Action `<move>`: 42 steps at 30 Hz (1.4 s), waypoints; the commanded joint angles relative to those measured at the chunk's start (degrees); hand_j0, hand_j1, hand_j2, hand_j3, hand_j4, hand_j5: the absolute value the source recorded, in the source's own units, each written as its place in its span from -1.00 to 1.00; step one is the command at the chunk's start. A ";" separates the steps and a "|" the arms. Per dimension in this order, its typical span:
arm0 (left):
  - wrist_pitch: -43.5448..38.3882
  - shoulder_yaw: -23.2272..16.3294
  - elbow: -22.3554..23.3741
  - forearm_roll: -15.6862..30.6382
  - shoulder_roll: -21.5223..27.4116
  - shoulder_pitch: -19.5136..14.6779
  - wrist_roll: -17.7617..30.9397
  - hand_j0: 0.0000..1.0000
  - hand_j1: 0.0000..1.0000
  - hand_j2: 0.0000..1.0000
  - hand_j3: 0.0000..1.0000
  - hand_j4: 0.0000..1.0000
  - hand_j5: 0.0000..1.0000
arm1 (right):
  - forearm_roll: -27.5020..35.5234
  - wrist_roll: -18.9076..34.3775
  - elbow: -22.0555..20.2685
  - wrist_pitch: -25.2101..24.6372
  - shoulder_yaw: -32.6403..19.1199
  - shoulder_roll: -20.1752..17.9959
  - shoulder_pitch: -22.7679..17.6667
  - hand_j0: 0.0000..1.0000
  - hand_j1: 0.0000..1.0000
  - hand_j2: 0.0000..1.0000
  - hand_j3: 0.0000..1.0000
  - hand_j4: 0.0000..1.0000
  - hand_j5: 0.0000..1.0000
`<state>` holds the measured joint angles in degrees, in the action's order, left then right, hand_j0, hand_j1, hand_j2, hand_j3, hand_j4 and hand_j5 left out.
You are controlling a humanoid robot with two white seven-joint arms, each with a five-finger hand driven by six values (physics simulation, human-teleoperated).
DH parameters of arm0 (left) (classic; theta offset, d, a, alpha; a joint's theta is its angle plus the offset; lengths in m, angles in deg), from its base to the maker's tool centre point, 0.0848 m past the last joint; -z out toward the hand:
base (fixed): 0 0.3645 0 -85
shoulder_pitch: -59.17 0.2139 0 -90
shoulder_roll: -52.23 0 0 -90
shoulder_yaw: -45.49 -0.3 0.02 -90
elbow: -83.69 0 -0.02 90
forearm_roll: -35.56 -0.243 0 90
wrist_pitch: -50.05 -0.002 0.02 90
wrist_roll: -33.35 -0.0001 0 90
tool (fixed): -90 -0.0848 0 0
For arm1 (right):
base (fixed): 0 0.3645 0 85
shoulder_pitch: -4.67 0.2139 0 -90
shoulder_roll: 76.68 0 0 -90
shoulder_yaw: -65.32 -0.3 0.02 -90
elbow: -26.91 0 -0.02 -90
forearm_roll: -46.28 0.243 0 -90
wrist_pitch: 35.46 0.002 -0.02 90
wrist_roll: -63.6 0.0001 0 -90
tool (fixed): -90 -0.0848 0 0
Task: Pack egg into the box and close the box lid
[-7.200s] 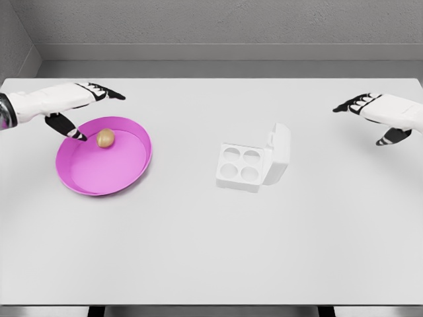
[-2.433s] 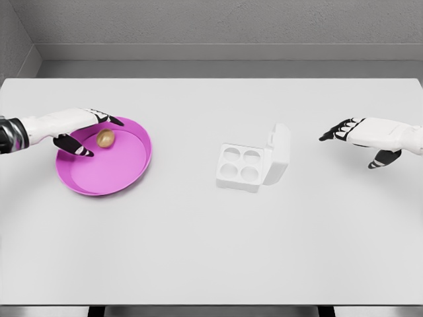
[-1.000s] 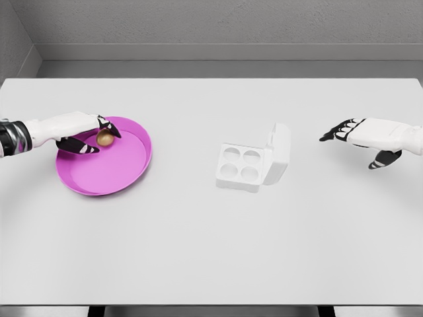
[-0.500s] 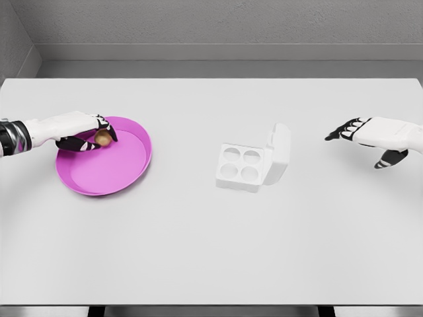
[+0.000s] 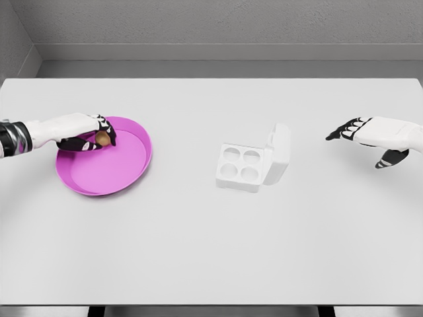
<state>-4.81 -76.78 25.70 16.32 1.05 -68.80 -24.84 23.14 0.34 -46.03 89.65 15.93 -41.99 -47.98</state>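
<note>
The small tan egg (image 5: 102, 138) lies in the far left part of the shallow round magenta plastic plate (image 5: 112, 170), close to its rim, and sits right between the fingers of the left hand (image 5: 84, 133). That hand comes in from the left edge on a white forearm and reaches over the plate's rim. Its dark-tipped fingers (image 5: 106, 127) curl down over the top and far side of the egg, while the thumb closes in from the near side, so the egg is pinched between them; only a sliver of its shell shows. From this angle it is hard to say whether the egg rests on the plate floor or is lifted just clear of it.

The plate sits on the left side of the plain white table (image 5: 211, 244). Well apart from it, near the table's middle, stands the white moulded egg box (image 5: 241, 166) with four round cups, all of them vacant. Its hinged lid (image 5: 279, 150) stands open, raised nearly upright along the box's right side.

The right hand (image 5: 375, 134) hovers above the right side of the table, well away from the box. Its fingers are stretched out and loosely spread, pointing left toward the box, with the thumb hanging below, and it holds nothing.
</note>
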 commanded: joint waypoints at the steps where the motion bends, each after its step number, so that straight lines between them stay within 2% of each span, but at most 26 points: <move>1: -0.14 0.10 -0.02 -0.19 0.03 0.00 -0.25 -0.07 -0.07 -0.07 -0.07 -0.07 -0.07 | 0.29 -0.02 -0.01 -0.12 -0.09 -0.06 0.00 1.00 1.00 1.00 1.00 1.00 1.00; 5: -0.14 0.37 -0.63 0.07 -0.06 0.00 -0.34 -0.08 -0.08 -0.08 -0.08 -0.08 -0.08 | 0.29 -0.02 0.08 -0.12 0.00 -0.06 0.00 1.00 1.00 1.00 1.00 1.00 1.00; 12: -0.14 0.63 -5.82 0.69 0.12 1.14 -0.52 -0.09 -0.09 -0.09 -0.09 -0.09 -0.09 | 0.29 -0.02 -0.01 -0.12 0.00 -0.06 0.00 1.00 1.00 1.00 1.00 1.00 1.00; 25: -0.14 0.72 -12.50 1.48 0.74 2.37 -0.69 -0.09 -0.09 -0.09 -0.09 -0.09 -0.09 | 0.29 -0.20 -0.01 -0.12 -0.09 -0.15 0.00 1.00 1.00 1.00 1.00 1.00 1.00; 42: -0.14 0.72 -17.33 1.48 0.12 3.16 -0.69 -0.09 -0.09 -0.09 -0.09 -0.09 -0.09 | 0.29 -0.29 0.25 -0.12 -0.09 -0.15 0.09 1.00 1.00 1.00 1.00 1.00 1.00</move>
<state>-4.78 -76.11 8.94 17.36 1.19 -65.64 -25.52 23.14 0.08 -45.79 89.65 15.88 -42.07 -47.89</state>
